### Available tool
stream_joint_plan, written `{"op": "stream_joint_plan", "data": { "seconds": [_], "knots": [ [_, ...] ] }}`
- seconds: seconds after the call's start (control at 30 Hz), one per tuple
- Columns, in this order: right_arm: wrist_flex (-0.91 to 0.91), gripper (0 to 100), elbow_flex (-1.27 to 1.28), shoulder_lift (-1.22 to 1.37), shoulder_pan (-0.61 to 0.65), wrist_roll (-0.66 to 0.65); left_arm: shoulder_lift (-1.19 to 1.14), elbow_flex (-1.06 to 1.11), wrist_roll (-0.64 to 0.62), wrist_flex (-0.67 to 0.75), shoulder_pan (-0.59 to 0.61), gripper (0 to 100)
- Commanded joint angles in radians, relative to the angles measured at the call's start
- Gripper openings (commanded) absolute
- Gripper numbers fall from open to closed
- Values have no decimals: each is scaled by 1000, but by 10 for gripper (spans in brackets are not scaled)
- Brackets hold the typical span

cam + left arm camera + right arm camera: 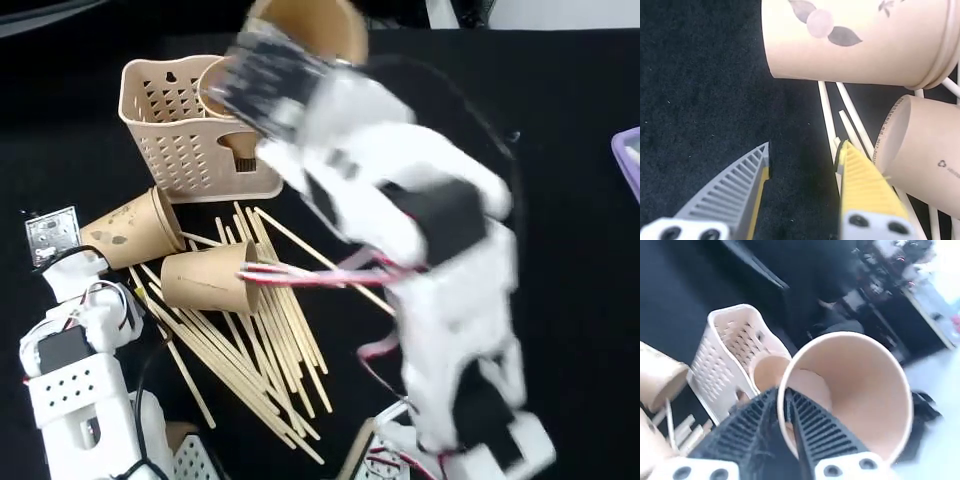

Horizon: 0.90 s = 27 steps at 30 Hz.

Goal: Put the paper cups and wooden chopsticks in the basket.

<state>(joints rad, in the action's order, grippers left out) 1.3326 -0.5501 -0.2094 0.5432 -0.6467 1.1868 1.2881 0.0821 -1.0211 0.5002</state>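
Our right gripper [785, 396] is pinched on the rim of a paper cup [855, 390], one finger inside and one outside. It's holding the cup up in the air near the basket [722, 357], with the mouth tipped toward the wrist camera. A second cup [767, 374] sits inside the basket. The arm is pretty blurry in the high view, so we can't say if the held cup is right over the basket or just past it.

Our left gripper [804, 150] is spread open with nothing in it, low over the black table [700, 75]. Close by are a decorated cup [855, 40] and a plain cup [920, 150], both lying on their sides. The wooden chopsticks [255, 335] are in a loose pile on the table, some running under those two cups.
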Motion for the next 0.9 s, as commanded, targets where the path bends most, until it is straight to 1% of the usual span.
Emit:
{"op": "stream_joint_plan", "data": {
  "seconds": [0.0,0.13,0.27,0.57,0.63,0.67,0.73,0.8,0.87],
  "knots": [
    [-43,11,-180,202,68,3,6,-15,0,11,2,223],
    [-41,11,-288,369,52,3,6,-15,2,9,2,223],
    [-38,11,-383,483,31,3,6,-15,2,9,2,223],
    [114,19,-460,619,17,3,6,-15,2,9,2,223],
    [138,83,-501,618,17,15,6,-15,2,9,2,223],
    [153,123,-533,616,15,46,6,-15,2,9,2,223],
    [196,192,-631,616,15,149,6,-15,2,9,2,223],
    [245,212,-737,619,20,203,6,-15,2,11,2,223],
    [311,192,-823,618,23,193,6,-15,2,11,2,223]
  ]
}}
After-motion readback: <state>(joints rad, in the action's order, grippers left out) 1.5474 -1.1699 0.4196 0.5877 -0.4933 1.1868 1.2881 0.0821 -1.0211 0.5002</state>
